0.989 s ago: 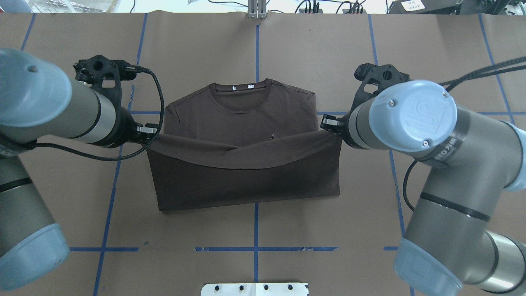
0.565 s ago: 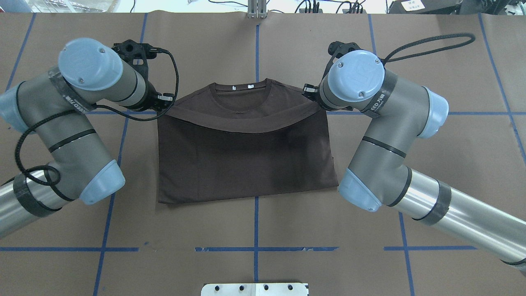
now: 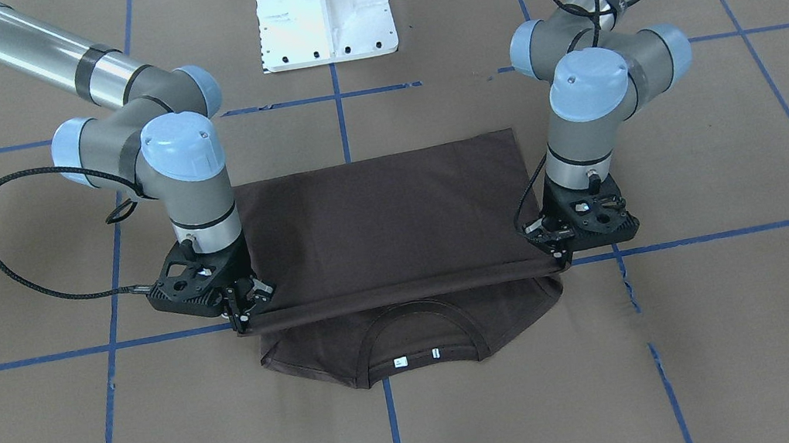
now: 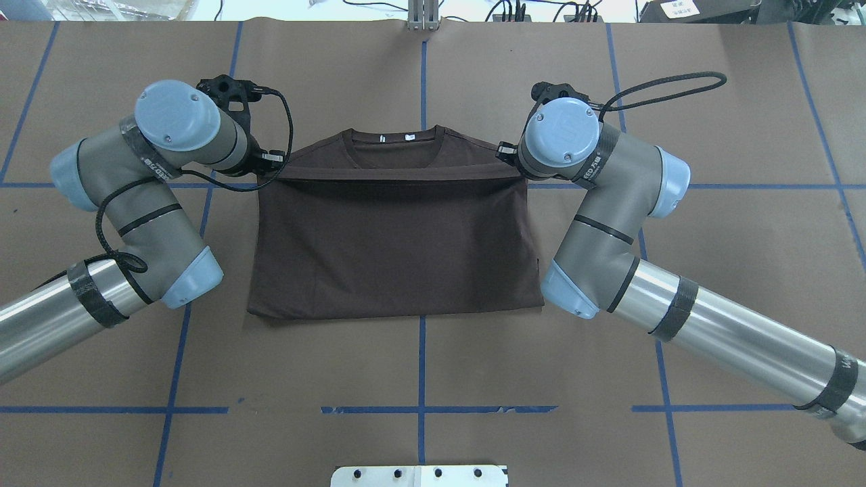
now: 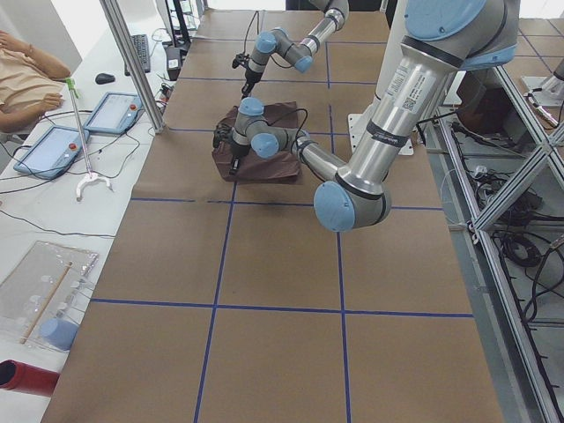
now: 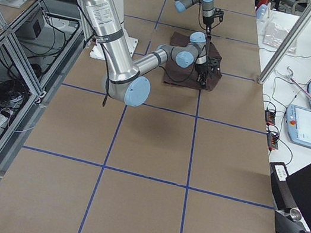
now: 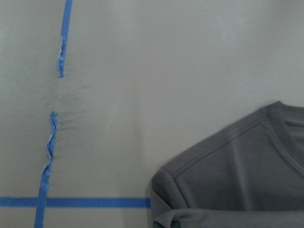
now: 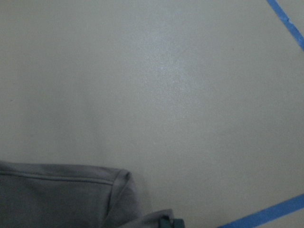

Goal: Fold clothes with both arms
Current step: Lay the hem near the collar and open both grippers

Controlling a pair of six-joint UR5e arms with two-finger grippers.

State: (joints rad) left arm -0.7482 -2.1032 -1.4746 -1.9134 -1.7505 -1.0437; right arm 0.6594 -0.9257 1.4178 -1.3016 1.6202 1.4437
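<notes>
The dark brown T-shirt (image 4: 392, 243) lies flat mid-table, with its lower half doubled over toward the collar (image 4: 396, 141). My left gripper (image 4: 274, 162) is shut on the left end of the hem, my right gripper (image 4: 504, 152) on the right end. The hem runs taut and straight between them, just short of the collar. In the front view my left gripper (image 3: 556, 254) is on the right and my right gripper (image 3: 243, 314) on the left, and the white neck tags (image 3: 415, 360) show. The left wrist view shows a shirt shoulder (image 7: 237, 166).
Brown paper with blue tape lines (image 4: 421, 338) covers the table. The white pedestal base (image 3: 324, 13) stands at the robot's side. In the left side view a person's arm (image 5: 26, 75), tablets (image 5: 48, 145) and a metal pole (image 5: 132, 62) sit off the far edge.
Both grippers carried the hem away from the robot, from mid-chest up to just short of the collar. The sagging hem has pulled straight and covers most of the shirt's front.
</notes>
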